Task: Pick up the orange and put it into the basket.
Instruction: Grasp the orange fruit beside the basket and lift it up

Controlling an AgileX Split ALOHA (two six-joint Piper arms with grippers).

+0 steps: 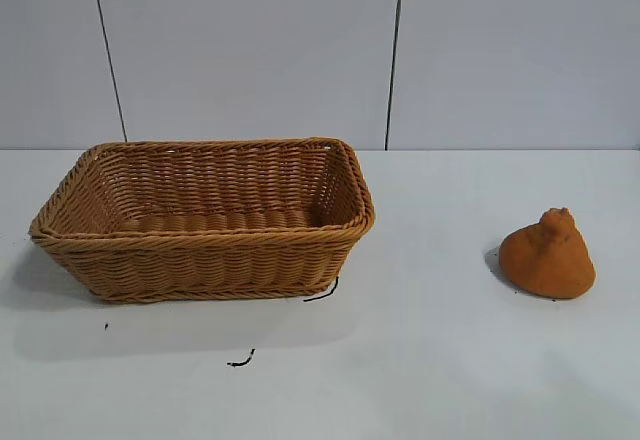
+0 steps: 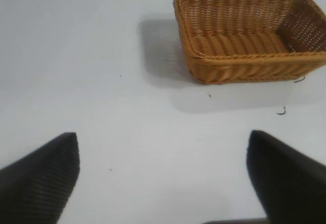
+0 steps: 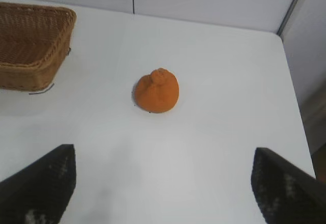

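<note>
Both tools gape empty; orange (image 1: 548, 255) sits well apart from basket (image 1: 205, 250).

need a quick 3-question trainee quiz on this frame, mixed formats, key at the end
1. True or false: the knobbly matte orange-brown orange already lies inside the tan woven wicker basket.
2. Multiple choice: in the exterior view, the orange sits A) left of the basket, B) right of the basket, apart from it, C) touching its rim.
3. Fill in: both the left end effector and the right end effector are ____, holding nothing.

Key
1. False: it rests on the white table.
2. B.
3. Open: in each wrist view the two fingers stand wide apart over the table.
</note>
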